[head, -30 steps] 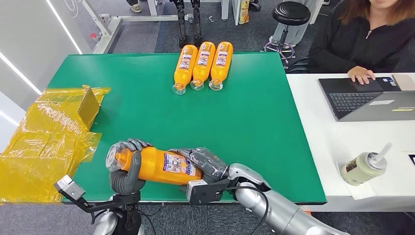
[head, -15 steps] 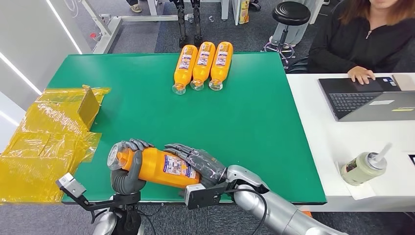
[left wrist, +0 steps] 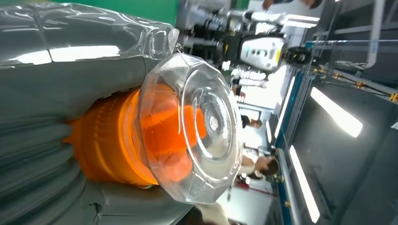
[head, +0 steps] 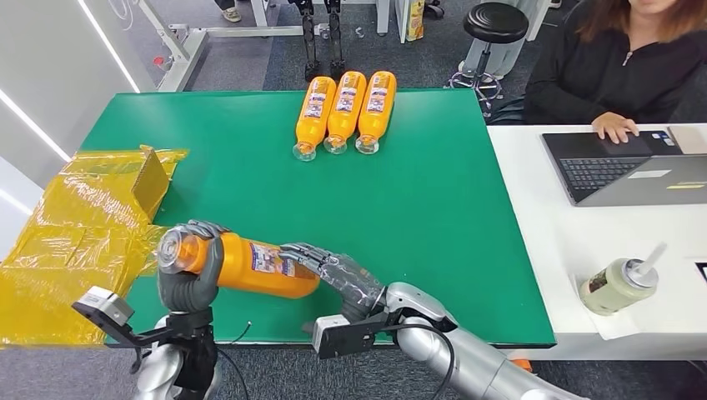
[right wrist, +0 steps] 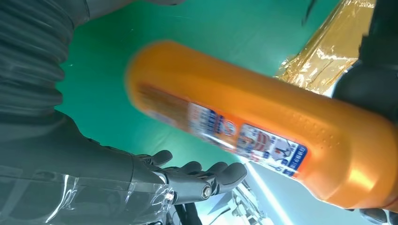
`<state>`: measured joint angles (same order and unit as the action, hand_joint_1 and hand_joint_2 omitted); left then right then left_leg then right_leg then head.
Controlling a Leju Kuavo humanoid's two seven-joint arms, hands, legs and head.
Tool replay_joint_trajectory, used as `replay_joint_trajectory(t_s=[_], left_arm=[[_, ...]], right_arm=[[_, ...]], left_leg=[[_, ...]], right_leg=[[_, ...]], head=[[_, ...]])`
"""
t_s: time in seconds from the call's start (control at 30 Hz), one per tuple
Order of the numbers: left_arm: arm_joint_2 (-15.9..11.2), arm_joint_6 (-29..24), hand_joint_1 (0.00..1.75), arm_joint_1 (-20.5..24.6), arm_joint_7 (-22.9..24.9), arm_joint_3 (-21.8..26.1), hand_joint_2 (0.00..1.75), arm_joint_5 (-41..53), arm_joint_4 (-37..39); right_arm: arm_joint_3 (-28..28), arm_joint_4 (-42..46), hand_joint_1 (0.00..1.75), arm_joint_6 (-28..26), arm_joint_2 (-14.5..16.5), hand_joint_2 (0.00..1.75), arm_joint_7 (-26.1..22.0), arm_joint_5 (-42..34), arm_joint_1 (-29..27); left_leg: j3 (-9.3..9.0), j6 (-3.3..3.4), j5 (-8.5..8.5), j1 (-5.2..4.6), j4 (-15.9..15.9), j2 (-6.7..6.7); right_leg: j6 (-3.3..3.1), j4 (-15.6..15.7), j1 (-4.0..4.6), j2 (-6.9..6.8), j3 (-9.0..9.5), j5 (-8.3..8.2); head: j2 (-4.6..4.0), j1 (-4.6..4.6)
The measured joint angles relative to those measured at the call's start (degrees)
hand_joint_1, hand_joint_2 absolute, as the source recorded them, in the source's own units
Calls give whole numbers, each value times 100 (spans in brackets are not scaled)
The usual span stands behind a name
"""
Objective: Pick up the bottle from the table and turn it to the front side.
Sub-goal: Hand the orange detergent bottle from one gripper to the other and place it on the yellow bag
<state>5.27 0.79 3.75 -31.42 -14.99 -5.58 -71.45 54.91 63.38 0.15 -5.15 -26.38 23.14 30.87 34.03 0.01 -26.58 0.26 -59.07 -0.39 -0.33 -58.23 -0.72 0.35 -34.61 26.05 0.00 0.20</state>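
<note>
An orange bottle [right wrist: 263,126] crosses the picture at a slant, its printed label [right wrist: 244,136] facing the camera (the print is too blurred to read). The right hand [right wrist: 155,176] lies beside it, dark fingers [right wrist: 220,173] extended and apart from the bottle. Behind is the green worktop [right wrist: 155,28] and crinkled yellow plastic [right wrist: 328,51].

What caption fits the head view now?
Left hand holds an orange bottle near its cap; right hand open beside it.
</note>
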Motion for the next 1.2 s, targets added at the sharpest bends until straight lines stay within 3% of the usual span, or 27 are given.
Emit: replay_joint_trajectory(t_s=[0.23,0.5,0.8,1.0,1.2], left_arm=[[-254,-242,175,217,-100,340,175,688,4],[-487,-1151,175,453,-25,372,175,2292,0],[-1031,-2545,175,566,965,160,175,6117,166],[-1188,-2807,175,780,1378,-60,175,6912,660],[-1227,-3349,175,1147,2331,-154,175,8384,1764]], right_arm=[[1,188,0,-72,2,175,113,249,-182],[-1,318,0,-66,3,175,154,302,-258],[-56,353,0,-15,-53,175,-13,239,-305],[-66,408,0,50,-61,175,-2,181,-299],[-65,448,0,123,-66,175,-4,119,-272]], left_leg=[[1,0,0,0,0,0],[1,0,1,0,-1,0],[-1,0,2,0,0,7],[-1,0,2,0,0,13],[-1,0,2,-1,0,14]], right_leg=[[0,-1,0,0,0,0],[-1,0,-1,0,0,-1],[-3,-1,0,9,-6,-1],[-3,-1,0,14,-5,-2],[-5,-2,-1,15,-5,-4]], head=[[0,0],[0,1],[0,0],[0,1],[0,0]])
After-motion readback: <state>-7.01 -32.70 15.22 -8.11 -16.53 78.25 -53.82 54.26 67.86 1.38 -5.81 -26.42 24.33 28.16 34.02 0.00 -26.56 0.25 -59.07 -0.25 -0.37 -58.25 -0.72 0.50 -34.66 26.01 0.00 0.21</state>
